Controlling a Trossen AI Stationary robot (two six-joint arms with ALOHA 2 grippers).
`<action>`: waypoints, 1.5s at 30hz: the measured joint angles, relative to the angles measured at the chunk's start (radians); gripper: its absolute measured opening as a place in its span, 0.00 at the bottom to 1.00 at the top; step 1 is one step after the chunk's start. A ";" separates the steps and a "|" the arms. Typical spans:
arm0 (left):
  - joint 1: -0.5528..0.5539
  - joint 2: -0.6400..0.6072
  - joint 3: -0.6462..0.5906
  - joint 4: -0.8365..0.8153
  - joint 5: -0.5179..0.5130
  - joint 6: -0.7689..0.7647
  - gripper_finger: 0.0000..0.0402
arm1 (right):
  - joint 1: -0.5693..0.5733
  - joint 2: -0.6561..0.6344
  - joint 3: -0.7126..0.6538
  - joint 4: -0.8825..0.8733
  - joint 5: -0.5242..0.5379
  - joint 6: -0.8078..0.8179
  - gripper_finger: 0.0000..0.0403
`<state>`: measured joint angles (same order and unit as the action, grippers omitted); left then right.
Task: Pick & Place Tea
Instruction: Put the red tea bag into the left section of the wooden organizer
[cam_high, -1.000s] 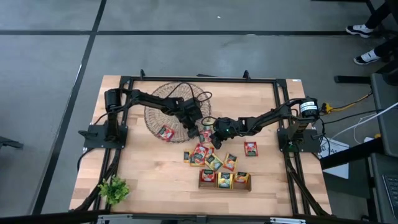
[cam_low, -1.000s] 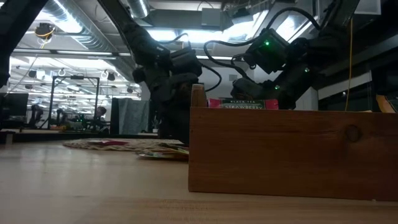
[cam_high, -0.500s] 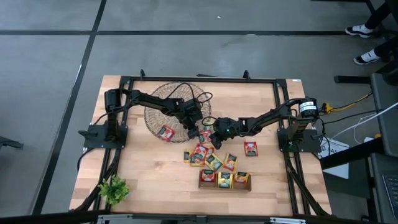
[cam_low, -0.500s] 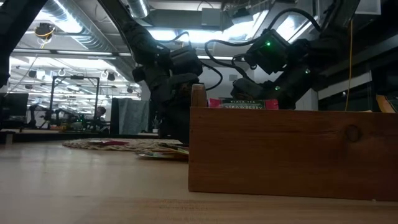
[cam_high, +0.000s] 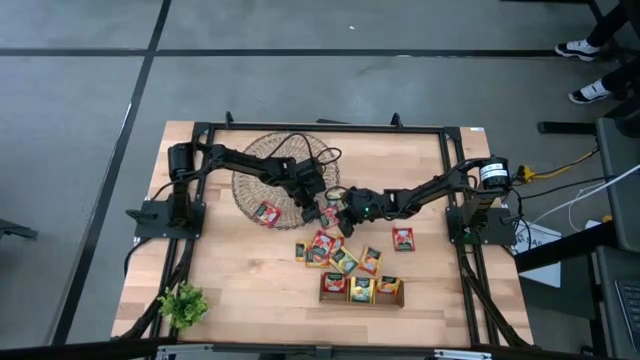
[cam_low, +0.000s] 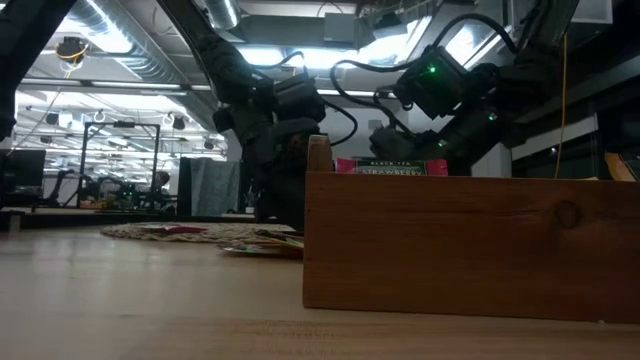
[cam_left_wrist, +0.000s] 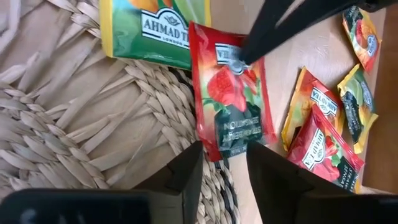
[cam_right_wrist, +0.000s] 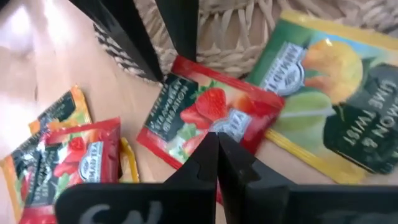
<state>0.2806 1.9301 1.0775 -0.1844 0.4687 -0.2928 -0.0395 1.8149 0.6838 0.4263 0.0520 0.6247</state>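
Closed right gripper (cam_right_wrist: 214, 146) pins a red sachet (cam_left_wrist: 231, 99) at the dish (cam_left_wrist: 74, 124) rim, steadying it so the left gripper's (cam_left_wrist: 222, 163) part-open jaws can straddle its edge.

My left gripper (cam_left_wrist: 222, 163) and right gripper (cam_right_wrist: 214, 144) crowd one red sachet (cam_left_wrist: 231, 99) at the wicker dish (cam_high: 262, 165) rim; the table's (cam_high: 240, 285) left front holds a potted plant.

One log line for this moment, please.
left gripper: closing on red tea bag | right gripper: shut, pressing bag | site: wicker dish edge
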 joint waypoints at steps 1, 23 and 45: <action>0.000 0.000 0.000 0.000 -0.009 0.000 0.27 | 0.000 0.000 0.000 0.008 0.001 0.000 0.01; 0.001 -0.001 0.000 0.001 -0.031 0.053 0.01 | 0.000 -0.002 0.002 0.026 -0.001 -0.010 0.01; -0.025 -0.048 0.001 -0.085 -0.095 0.248 0.00 | -0.084 -0.004 0.214 -0.296 -0.288 -0.367 0.29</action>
<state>0.2555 1.8818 1.0786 -0.2693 0.3737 -0.0450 -0.1230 1.8111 0.8976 0.1307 -0.2357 0.2580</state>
